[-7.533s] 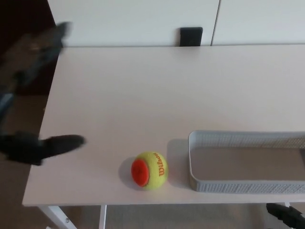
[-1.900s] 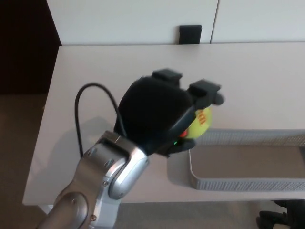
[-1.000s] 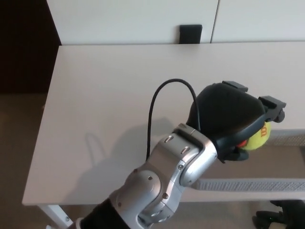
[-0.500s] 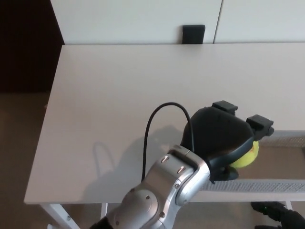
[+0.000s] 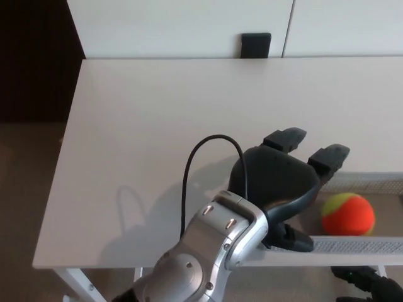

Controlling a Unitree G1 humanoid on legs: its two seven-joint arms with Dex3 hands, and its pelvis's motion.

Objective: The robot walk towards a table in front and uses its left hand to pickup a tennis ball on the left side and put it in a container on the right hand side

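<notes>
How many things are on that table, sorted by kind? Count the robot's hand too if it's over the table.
Tennis balls: 1, the tennis ball, yellow and orange, lying inside the tray.
Mesh trays: 1, the grey tray at the table's right.
Robot hands: 1, the left hand, open beside the ball.
Total: 3

I see a small black block [image 5: 256, 45] against the white panels [image 5: 176, 25] just behind the surface's [image 5: 157, 107] far edge. Off its left edge lies brown floor [image 5: 25, 201]; a white leg [image 5: 69, 283] shows below the near left corner.
</notes>
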